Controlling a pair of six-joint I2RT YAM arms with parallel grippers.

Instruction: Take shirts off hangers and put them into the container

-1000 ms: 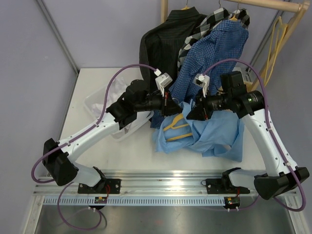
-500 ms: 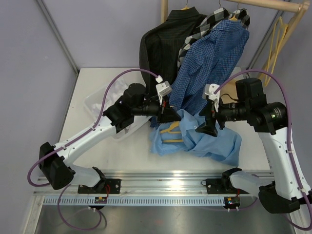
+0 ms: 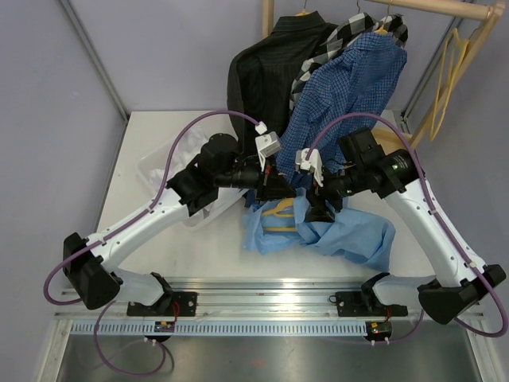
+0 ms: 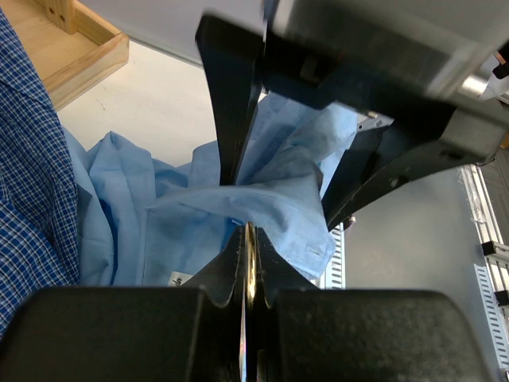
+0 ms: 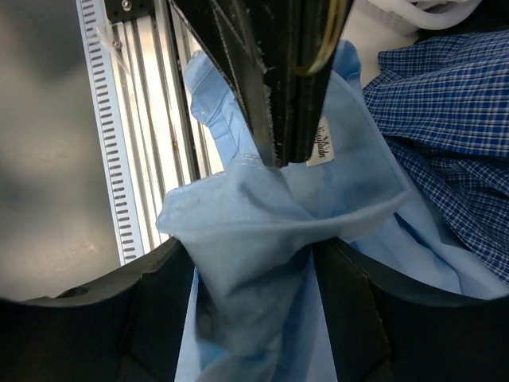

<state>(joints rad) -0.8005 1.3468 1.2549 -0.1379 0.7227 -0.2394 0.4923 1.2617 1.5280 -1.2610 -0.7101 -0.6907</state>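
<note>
Left claw (image 3: 276, 189): fingers together, clamped on the thin yellow hanger (image 4: 248, 253) at the shirt's neck opening.
Right claw (image 5: 250, 259): fingers apart, one on each side of a raised fold of collar. The cloth fills the gap, but I see no pinch on it.
Light blue shirt (image 3: 350, 237): heaped on the counter (image 3: 199, 255) just in front of both claws. Its neck end is lifted between them, and most of the cloth trails toward the right arm's side.
Hanger's lie: the part that shows sits at the shirt's left end, its arms running roughly across the counter. The rest is under cloth.
Relation that matters: the two claws meet nearly tip to tip. The collar fold sits right between the right claw's fingers and just beside the left claw's grip on the hanger.
Container (image 3: 155, 171): white basket on the left of the counter, partly under the left forearm and close beside the shirt. The left arm is the nearer one.
Wooden rail (image 3: 445, 8): the black pinstriped shirt (image 3: 258, 72), large-check shirt (image 3: 338, 40) and dark blue check shirt (image 3: 350, 87) hang behind. The blue one's hem comes down close to the claws.
Step, as I judge it: the right claw closes on the collar and draws it over the hanger's arm while the left holds the hanger.
Risk: the right claw could catch the hanger along with the cloth, or snag the blue check hem.
</note>
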